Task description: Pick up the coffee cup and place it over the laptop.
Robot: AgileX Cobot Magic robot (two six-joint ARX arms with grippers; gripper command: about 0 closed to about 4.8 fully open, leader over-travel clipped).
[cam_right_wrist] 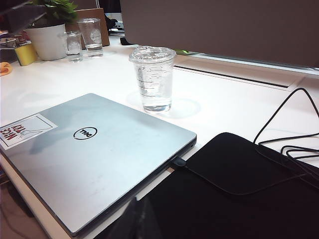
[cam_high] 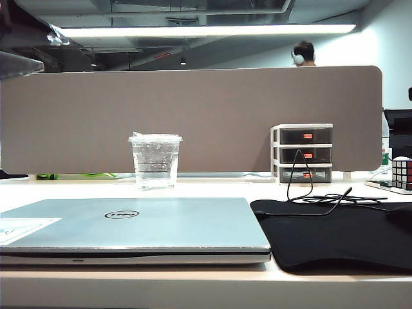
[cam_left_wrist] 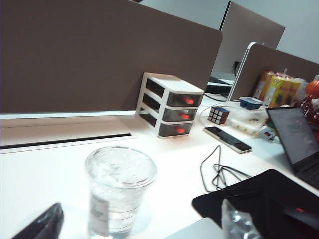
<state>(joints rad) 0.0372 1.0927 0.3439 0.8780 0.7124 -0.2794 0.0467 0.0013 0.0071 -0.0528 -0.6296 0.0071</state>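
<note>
The coffee cup (cam_high: 154, 161), clear and lidded with a little clear liquid, stands upright on the white desk behind the closed silver laptop (cam_high: 129, 225). Only my left gripper shows in the exterior view. In the left wrist view my left gripper (cam_left_wrist: 140, 209) is open, its dark finger (cam_left_wrist: 42, 224) and translucent finger (cam_left_wrist: 238, 221) far apart and well above the coffee cup (cam_left_wrist: 119, 189), clear of it. My right gripper (cam_right_wrist: 144, 219) hangs shut and empty over the near edge of the black mat (cam_right_wrist: 239, 189), beside the laptop (cam_right_wrist: 94, 149), with the coffee cup (cam_right_wrist: 152, 79) beyond.
A black cloth mat (cam_high: 335, 235) with a thin black cable (cam_high: 309, 190) lies right of the laptop. A white mini drawer unit (cam_high: 302, 153) and a Rubik's cube (cam_high: 402, 172) stand at the back right against the brown partition (cam_high: 193, 116). More cups (cam_right_wrist: 89, 35) and a potted plant (cam_right_wrist: 50, 30) stand far left.
</note>
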